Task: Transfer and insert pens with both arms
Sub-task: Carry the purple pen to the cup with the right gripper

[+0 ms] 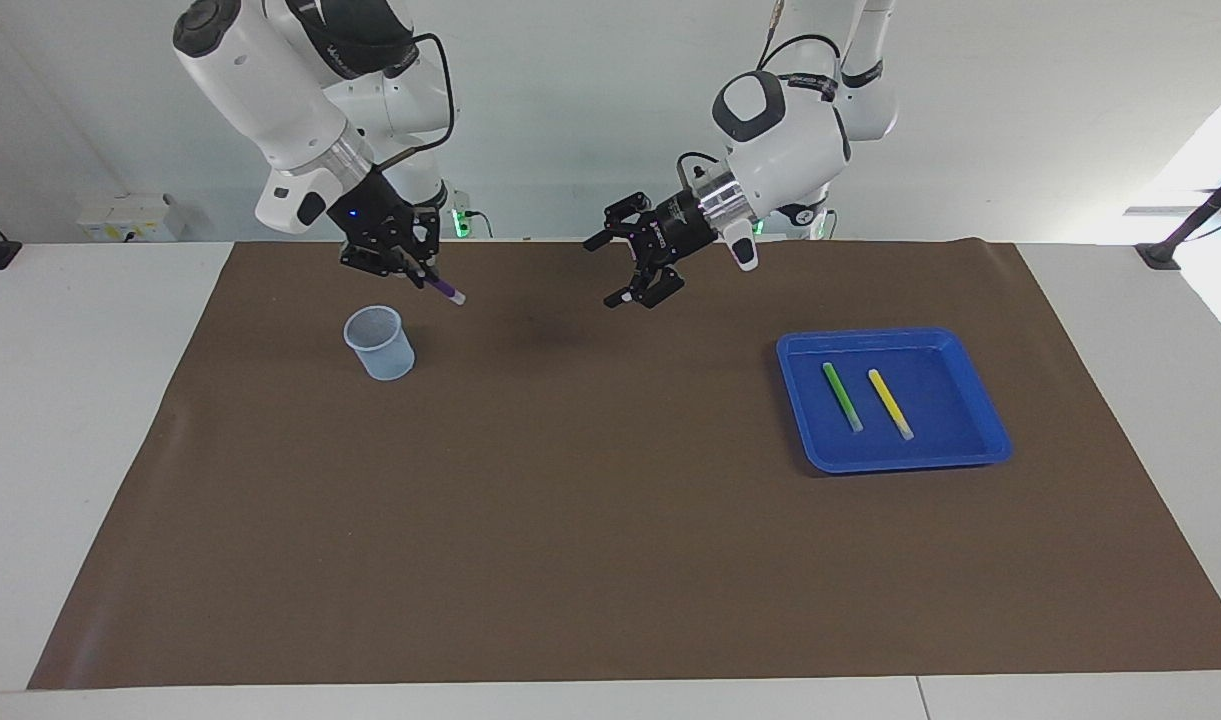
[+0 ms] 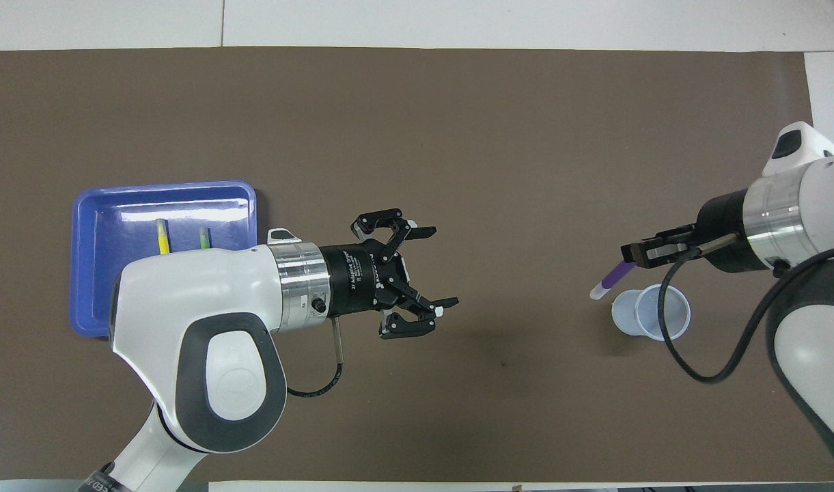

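Overhead view: a brown mat (image 2: 417, 137) covers the table; a blue tray (image 1: 980, 445) holds the green pen (image 1: 842, 396) and yellow pen (image 1: 890, 403). Left gripper (image 1: 620, 270) hangs spread wide, empty, above the mat's middle. Right gripper (image 1: 410, 270) clamps the purple pen (image 1: 442, 289) above the cup (image 1: 379, 343).

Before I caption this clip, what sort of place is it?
Most likely a robotics lab bench: two white arms, left and right, stand at a white table under a brown mat, with only a tray of pens and a cup laid out.
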